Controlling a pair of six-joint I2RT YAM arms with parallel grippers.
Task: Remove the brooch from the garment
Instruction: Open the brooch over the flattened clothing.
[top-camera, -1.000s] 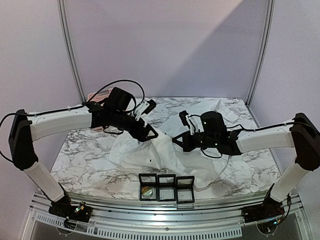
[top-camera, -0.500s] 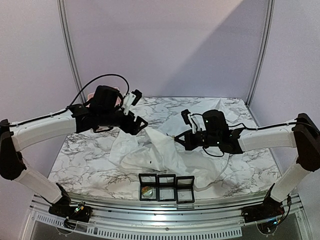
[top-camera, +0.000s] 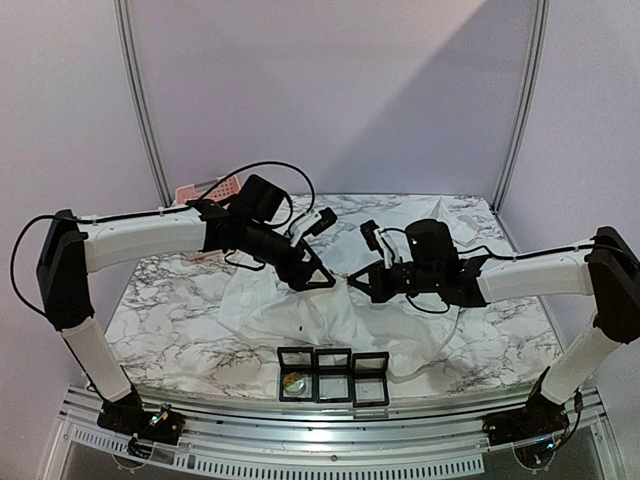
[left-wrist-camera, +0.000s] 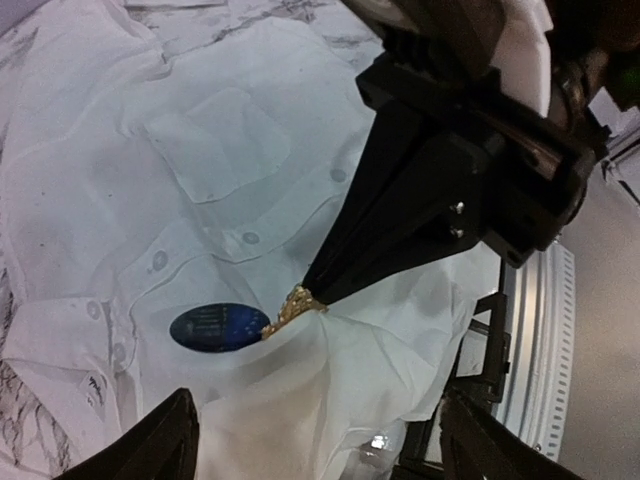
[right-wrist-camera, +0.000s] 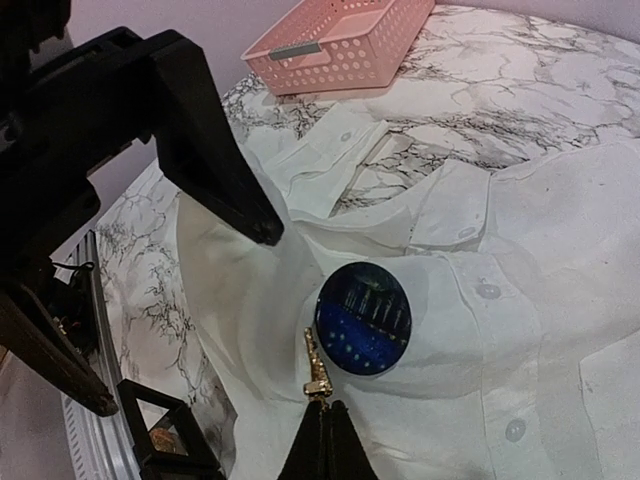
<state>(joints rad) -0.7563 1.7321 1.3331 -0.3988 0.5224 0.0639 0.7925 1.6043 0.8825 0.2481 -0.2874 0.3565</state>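
Left hand (top-camera: 314, 276) has swung back in over the garment (top-camera: 335, 330), fingers spread wide, holding nothing. Near desk (top-camera: 170, 320) edge: three black frames (top-camera: 333, 375). Mid-desk: right hand (right-wrist-camera: 322, 420) pinched tight on gold brooch (right-wrist-camera: 316, 375), against the white fabric beside a blue disc (right-wrist-camera: 363, 320). Far left: pink basket (right-wrist-camera: 340, 40).

Pale lilac walls (top-camera: 330, 90) fill the upper half of the top view. They are brighter at the upper right, and a diagonal shadow edge slants down toward the centre. Slim metal poles (top-camera: 140, 100) rise at left and right. A white marble-patterned table (top-camera: 160, 320) spans the middle, and an aluminium rail (top-camera: 330, 445) runs along the bottom edge.
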